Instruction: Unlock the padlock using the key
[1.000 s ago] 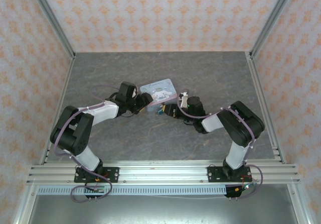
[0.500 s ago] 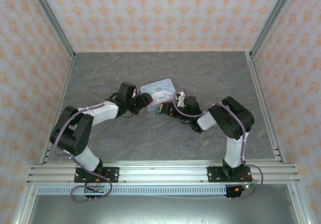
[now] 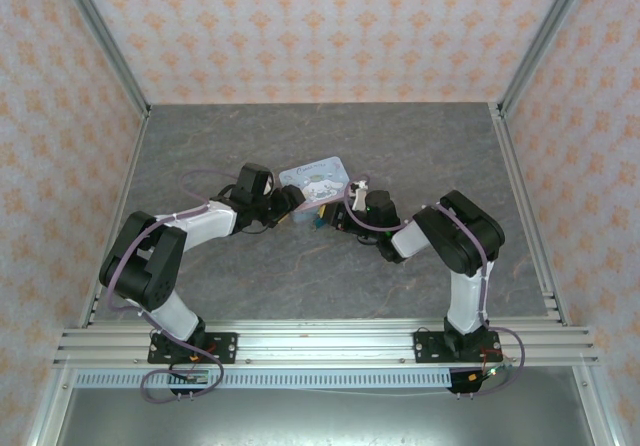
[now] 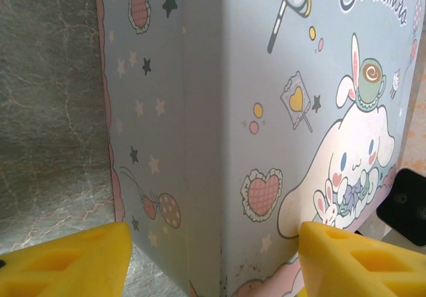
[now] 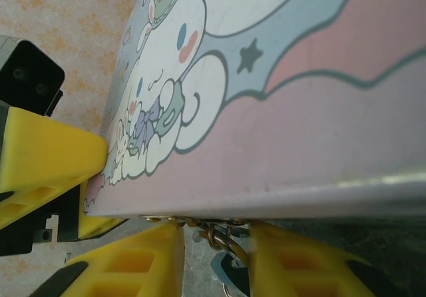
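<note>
Left gripper straddled tin, right gripper flanked padlock; clamping unclear for both; likely light, slippery; pinch its body.

A pale blue cartoon tin lies flat mid-table, turned at a slight angle. Up close its lid shows a white long-eared character, hearts and stars, with a pink band along one edge. It sits on a grey marbled table. Orange-patterned walls close in left, right and far, and aluminium rails run along the near edge.
</note>
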